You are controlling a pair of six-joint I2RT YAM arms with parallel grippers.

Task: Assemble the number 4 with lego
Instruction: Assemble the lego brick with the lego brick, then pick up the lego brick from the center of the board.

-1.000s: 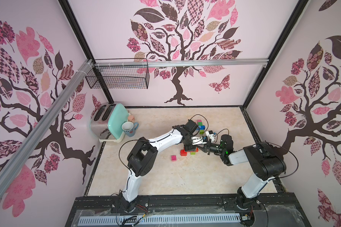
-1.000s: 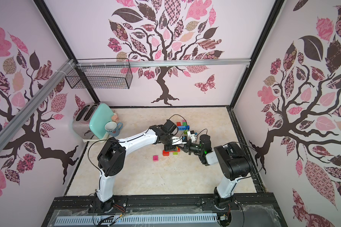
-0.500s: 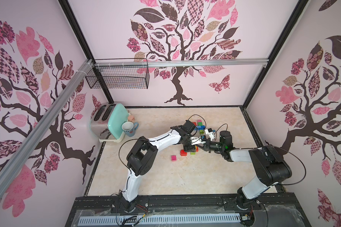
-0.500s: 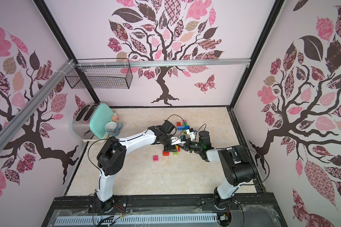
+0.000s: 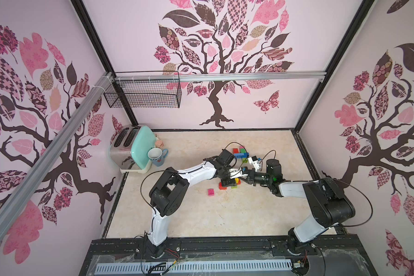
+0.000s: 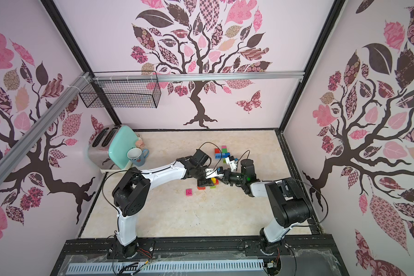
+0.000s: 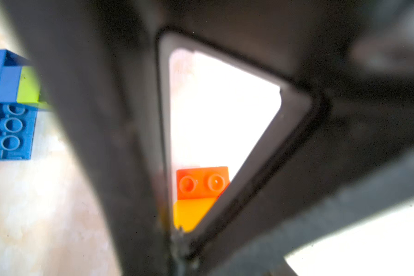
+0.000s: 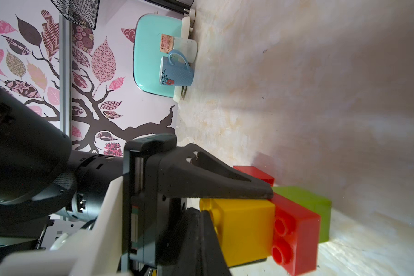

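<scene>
Low over the table's middle, a yellow lego brick [image 8: 244, 229] is stacked on a red one [image 8: 296, 241], with a green brick [image 8: 306, 205] and another red one [image 8: 256, 173] beside them. My left gripper [image 5: 228, 182] points down at this cluster. One of its fingers [image 8: 213, 181] lies along the yellow brick's side and the other is hidden. My right gripper [image 8: 197, 211] is shut and empty, its tips at the yellow brick's studs. It blocks most of the left wrist view, where red [image 7: 201, 184] and yellow [image 7: 191, 212] bricks show through a gap. A pink brick [image 5: 210, 192] lies alone.
A loose group of red, green, blue and pink bricks [image 5: 240, 153] lies behind the grippers. A mint toaster [image 5: 129, 148] and a blue mug [image 5: 157, 156] stand at the back left. A wire basket [image 5: 144, 93] hangs on the wall above them.
My right gripper has stayed at the brick cluster and still meets the left gripper, with its forearm shifted a little. The left arm has hardly moved.
</scene>
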